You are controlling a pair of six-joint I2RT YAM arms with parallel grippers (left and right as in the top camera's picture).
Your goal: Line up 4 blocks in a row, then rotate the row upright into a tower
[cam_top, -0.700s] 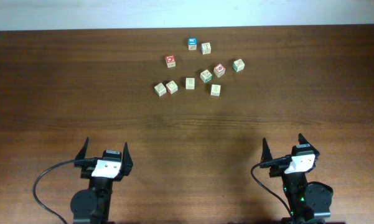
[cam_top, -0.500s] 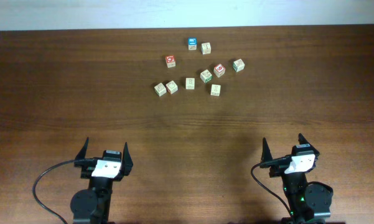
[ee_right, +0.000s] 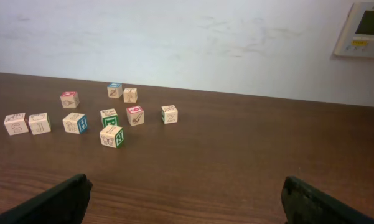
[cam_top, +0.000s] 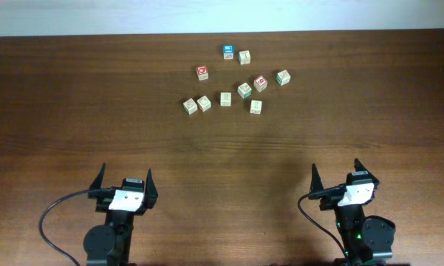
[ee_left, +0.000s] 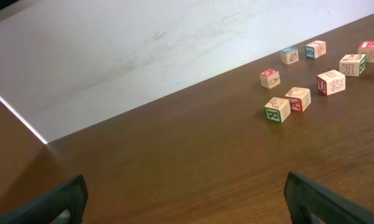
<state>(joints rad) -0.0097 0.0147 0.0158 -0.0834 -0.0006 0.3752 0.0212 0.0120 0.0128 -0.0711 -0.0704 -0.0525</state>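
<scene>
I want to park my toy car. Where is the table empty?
Bare wood runs between the cubes and the left pincer and right pincer. The table is also free left and right of the cubes. Crowded only among the cubes, near the far edge.

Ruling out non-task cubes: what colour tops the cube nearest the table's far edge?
Blue, on that cube; the overhead view shows it best.
</scene>
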